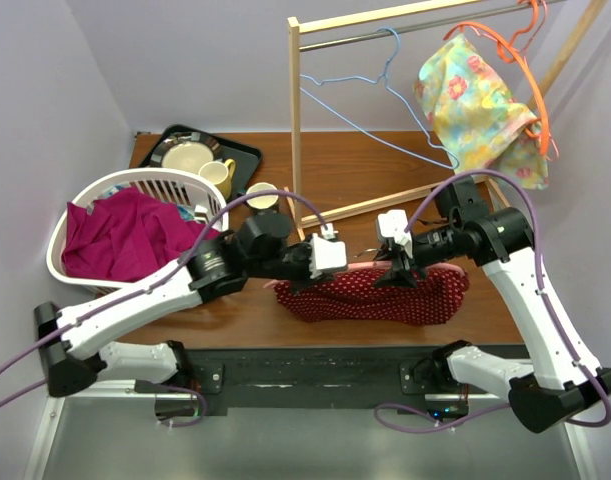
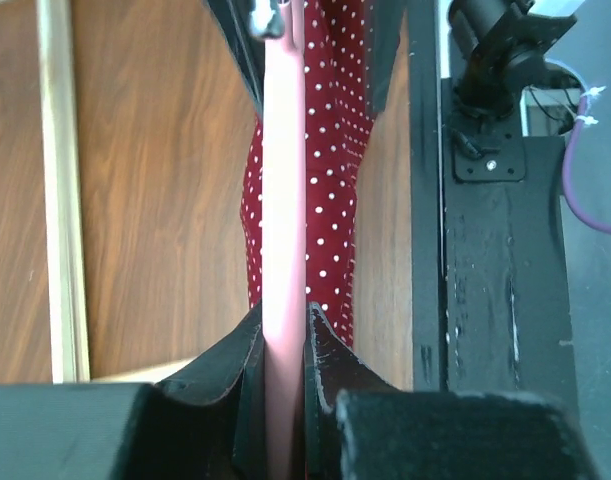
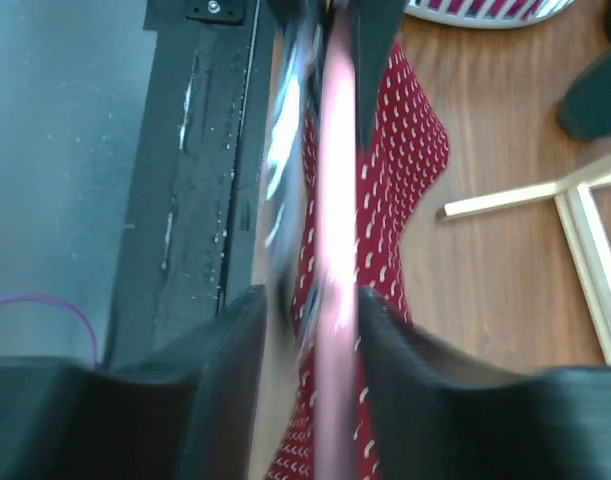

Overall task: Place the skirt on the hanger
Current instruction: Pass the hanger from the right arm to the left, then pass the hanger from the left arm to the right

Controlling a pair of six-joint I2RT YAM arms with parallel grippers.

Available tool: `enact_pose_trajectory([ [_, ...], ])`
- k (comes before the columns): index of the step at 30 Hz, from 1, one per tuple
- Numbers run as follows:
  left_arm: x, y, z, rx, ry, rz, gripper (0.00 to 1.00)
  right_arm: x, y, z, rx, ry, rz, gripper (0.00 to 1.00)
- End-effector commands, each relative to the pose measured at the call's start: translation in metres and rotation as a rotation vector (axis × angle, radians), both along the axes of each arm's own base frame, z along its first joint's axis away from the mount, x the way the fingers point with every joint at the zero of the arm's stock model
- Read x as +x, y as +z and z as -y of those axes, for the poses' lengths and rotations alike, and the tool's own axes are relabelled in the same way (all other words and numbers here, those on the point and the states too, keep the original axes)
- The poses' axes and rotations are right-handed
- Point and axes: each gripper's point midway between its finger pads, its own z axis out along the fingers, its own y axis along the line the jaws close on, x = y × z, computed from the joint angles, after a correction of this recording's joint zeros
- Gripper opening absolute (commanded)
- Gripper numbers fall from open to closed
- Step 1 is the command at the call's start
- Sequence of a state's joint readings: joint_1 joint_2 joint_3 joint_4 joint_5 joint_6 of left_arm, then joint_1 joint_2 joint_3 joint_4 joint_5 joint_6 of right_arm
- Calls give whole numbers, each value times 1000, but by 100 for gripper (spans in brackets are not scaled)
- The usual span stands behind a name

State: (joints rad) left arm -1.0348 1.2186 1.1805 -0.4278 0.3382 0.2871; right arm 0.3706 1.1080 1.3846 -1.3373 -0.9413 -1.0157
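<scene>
The red white-dotted skirt [image 1: 375, 297] hangs in the air over the wooden table near its front edge. A pink hanger [image 1: 362, 266] lies along the skirt's top. My left gripper [image 1: 349, 262] is shut on the hanger's bar [image 2: 283, 200], with the skirt [image 2: 330, 150] just beside it. From the other side my right gripper [image 1: 395, 268] straddles the same bar [image 3: 335, 200]. Its jaws are open, with a gap on the left of the bar. A blurred metal clip [image 3: 285, 150] shows by the skirt [image 3: 395, 130].
A white laundry basket [image 1: 80, 200] holding magenta cloth stands at the left. Behind it are a black tray [image 1: 240, 152] and two mugs [image 1: 220, 175]. A wooden rack [image 1: 295, 120] carries a blue wire hanger [image 1: 385, 90] and a floral garment [image 1: 475, 95] on an orange hanger.
</scene>
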Motion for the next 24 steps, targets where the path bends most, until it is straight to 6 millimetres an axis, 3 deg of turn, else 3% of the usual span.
enact_pose_trajectory([
  [1, 1, 53, -29, -199, 104, 70, 0, -26, -3, -1, 18, 60, -112, 55],
  [2, -3, 60, -39, -225, 118, 71, 0, -27, -4, -1, 17, 67, -119, 59],
  [6, -12, 60, -58, -246, 140, 59, 0, -25, -10, -1, 12, 71, -122, 61],
  [12, -26, 69, -78, -315, 151, 61, 0, -29, -23, -1, 6, 117, -161, 56],
  [13, -26, 70, -80, -320, 155, 65, 0, -33, -23, 0, 3, 133, -170, 53],
  [15, -23, 68, -84, -310, 179, 74, 0, -35, -21, 0, 5, 144, -174, 35],
  [16, -21, 69, -85, -310, 189, 79, 0, -36, -20, 0, 4, 147, -172, 25],
  [17, -21, 68, -85, -305, 194, 78, 0, -36, -19, 1, 2, 144, -168, 7],
  [18, -20, 68, -85, -307, 194, 77, 0, -36, -20, 3, -9, 138, -156, 0],
  [22, -10, 76, -87, -333, 259, 89, 0, -6, -17, 13, -44, -91, -127, 0],
  [23, -2, 75, -91, -320, 304, 100, 33, -2, -17, 19, -42, -136, -131, 0],
  [24, 1, 77, -95, -320, 332, 109, 49, 7, -15, 32, -39, -216, -135, 0],
])
